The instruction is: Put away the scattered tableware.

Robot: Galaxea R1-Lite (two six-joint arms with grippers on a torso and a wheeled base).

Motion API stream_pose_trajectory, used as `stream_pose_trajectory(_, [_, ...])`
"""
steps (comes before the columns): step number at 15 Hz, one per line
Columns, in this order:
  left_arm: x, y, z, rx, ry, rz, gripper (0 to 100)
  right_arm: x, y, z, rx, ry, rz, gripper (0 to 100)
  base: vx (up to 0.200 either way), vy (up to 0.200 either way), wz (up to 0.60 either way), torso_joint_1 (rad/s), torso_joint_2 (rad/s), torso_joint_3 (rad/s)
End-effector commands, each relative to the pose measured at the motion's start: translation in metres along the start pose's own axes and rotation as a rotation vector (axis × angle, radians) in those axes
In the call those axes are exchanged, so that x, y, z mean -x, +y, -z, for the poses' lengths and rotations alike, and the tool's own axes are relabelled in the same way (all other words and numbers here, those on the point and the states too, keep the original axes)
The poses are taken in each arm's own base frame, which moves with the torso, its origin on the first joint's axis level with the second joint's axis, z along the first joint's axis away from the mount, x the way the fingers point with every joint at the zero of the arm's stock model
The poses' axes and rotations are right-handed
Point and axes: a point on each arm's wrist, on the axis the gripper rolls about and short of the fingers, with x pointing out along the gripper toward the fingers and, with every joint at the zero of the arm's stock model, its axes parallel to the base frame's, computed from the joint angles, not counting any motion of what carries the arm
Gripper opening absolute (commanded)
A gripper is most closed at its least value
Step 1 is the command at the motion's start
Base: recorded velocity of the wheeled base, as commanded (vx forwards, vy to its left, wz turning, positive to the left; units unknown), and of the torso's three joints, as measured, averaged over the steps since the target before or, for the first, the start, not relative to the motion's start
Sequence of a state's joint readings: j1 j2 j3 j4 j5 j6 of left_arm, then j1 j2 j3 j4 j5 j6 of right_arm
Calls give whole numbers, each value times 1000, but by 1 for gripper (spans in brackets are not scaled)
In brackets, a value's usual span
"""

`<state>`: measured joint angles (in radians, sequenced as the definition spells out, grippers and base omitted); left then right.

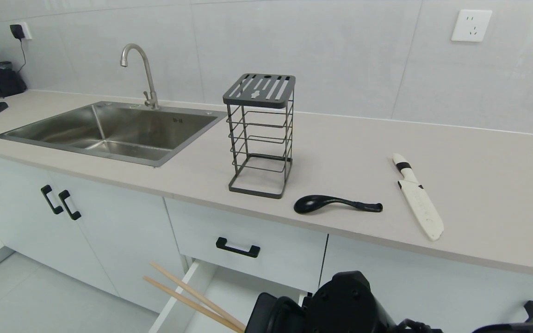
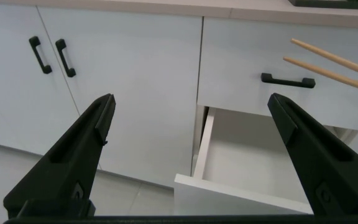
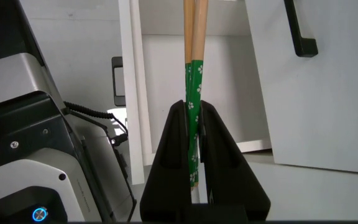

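**Wood, Steel, Plastic, Matt Stone-Look**

Pale bare wood along the chopsticks (image 1: 197,297), with a green painted band flecked white at the thick end. Brushed stainless steel on the sink (image 1: 86,152) and faucet (image 1: 149,78), softly reflective. Dark matt metal wire on the rack (image 1: 259,90). Glossy black plastic on the spoon (image 1: 312,203); matt cream plastic, trimmed in black, on the knife (image 1: 419,203). Smooth matt beige countertop (image 1: 350,148). Satin white cabinet fronts (image 1: 123,222) with matt black handles (image 1: 238,248). Glossy pale wall tiles (image 1: 322,51).

- No text or number can be read.
- Small dark mark on the sink's (image 1: 155,127) back wall: too small to read.
- Faint marks on the knife (image 1: 418,200): illegible.
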<state>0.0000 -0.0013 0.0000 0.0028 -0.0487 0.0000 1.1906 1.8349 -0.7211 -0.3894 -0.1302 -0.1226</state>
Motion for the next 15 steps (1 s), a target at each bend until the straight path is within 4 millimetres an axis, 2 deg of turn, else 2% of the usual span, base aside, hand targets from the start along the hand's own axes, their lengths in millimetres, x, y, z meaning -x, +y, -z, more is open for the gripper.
stream_pose_trajectory(1, [0,0,0,0,2,0,100,-2,1,0,3,2,-1,0,0,0,0,0,0,0])
stream_pose_trajectory(11, [0,0,0,0,2,0,100,-1,4,0,15,5,16,0,0,0,0,0,29,28])
stream_pose_trajectory(13, [0,0,0,0,2,0,100,-1,5,0,19,13,82,0,0,0,0,-193,100,-80])
stream_pose_trajectory(15, [0,0,0,0,2,0,100,-1,5,1,17,15,84,0,0,0,0,-410,188,-217])
